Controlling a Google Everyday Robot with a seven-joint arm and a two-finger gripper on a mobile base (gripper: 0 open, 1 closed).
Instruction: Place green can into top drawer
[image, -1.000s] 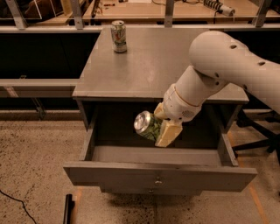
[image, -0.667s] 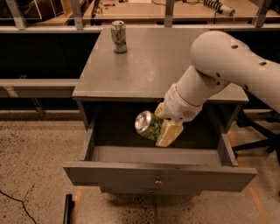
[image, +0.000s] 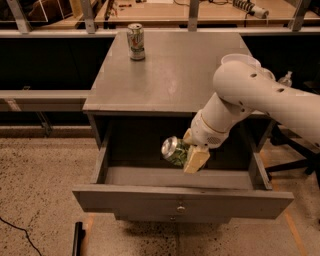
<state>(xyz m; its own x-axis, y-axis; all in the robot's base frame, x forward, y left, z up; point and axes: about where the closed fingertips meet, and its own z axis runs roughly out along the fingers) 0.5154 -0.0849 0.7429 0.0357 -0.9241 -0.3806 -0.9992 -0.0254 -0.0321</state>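
Note:
The green can (image: 174, 151) is held tilted on its side, its silver end facing me, in the air inside the open top drawer (image: 180, 199). My gripper (image: 189, 154) is shut on the green can, its pale fingers (image: 197, 160) clasping the can's body. The white arm (image: 250, 100) reaches in from the right over the drawer. The drawer is pulled far out from the grey cabinet (image: 175, 70), with a small round knob (image: 181, 208) on its front panel. The can hangs well above the drawer floor, near the middle.
A paler whitish can (image: 135, 41) with a green-red logo stands upright at the back left of the cabinet top. A lower drawer front shows beneath the open one. A wooden bench runs along the back. A dark chair base (image: 295, 160) stands at the right. Speckled floor lies in front.
The arm and the can have shifted slightly lower and toward the drawer's middle. The grip on the can is unchanged.

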